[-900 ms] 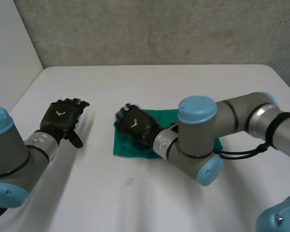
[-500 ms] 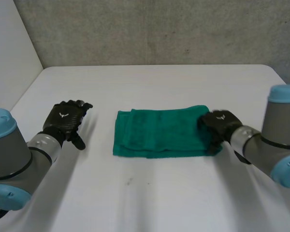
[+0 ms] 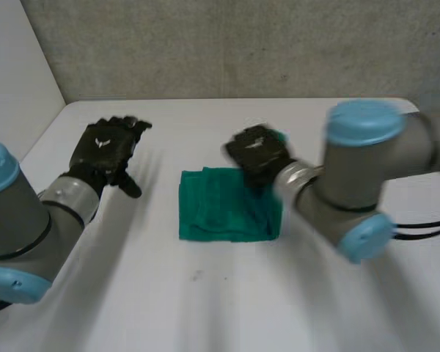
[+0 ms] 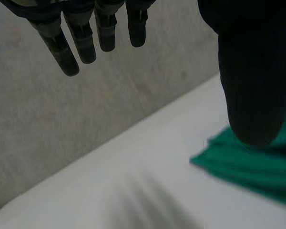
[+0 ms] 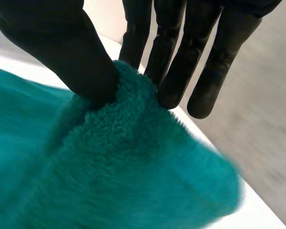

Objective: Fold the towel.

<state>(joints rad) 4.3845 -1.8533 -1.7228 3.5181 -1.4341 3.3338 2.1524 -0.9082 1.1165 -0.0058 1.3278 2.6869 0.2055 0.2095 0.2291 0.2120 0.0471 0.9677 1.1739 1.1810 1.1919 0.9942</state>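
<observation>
Black thumb and fingers of the right hand (image 5: 55,45) were closed in a pinch on a raised edge of the towel (image 5: 109,176), the pile bunched between them. In the head view this hand (image 3: 257,152) stood just right of centre, over the towel's upper right part, with a scrap of green lifted beside it. The rest of the towel (image 3: 224,213) lay flat at the centre of the frame on the table (image 3: 205,301), already doubled, its layered edges showing along the left side.

The left hand (image 3: 106,150) hung at the upper left, well apart from the cloth, fingers straight and spread, holding nothing; its wrist view showed the towel (image 4: 257,167) off beyond the thumb.

Assessment: a further fold was in hand, with the right side lifted and partway across. The next move calls for carrying the pinched edge over to the left edge, laying it square on the layers beneath, then releasing. Risk noted: a single pinch point may let the fold land skewed.
</observation>
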